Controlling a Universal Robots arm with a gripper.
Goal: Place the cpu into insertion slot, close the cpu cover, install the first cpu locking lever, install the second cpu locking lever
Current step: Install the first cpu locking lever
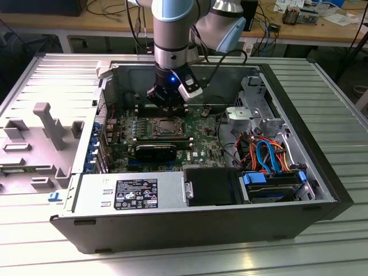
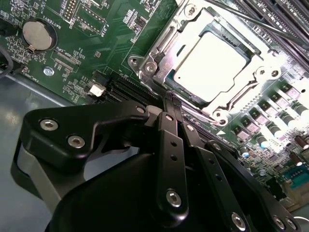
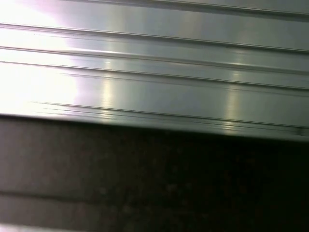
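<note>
The gripper (image 2: 173,99) has its fingers pressed together into one narrow tip, holding nothing, at the far edge of the insertion slot (image 2: 212,67), seemingly to push rather than grasp. The cpu (image 2: 210,64) already sits in the slot, and the cpu cover (image 2: 166,43) lies flat, framing it. The open computer case (image 1: 322,190) rests on the bench (image 1: 339,241).

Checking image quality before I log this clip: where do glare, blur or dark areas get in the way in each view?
In the second wrist view, glare washes out the cpu top inside the cpu cover, and the gripper looms dark. In the first wrist view, the ribbed metal surface is blurred, with a bright patch at one side and a dim band beside it. The exterior view is evenly lit, though the case interior is shadowed.
</note>
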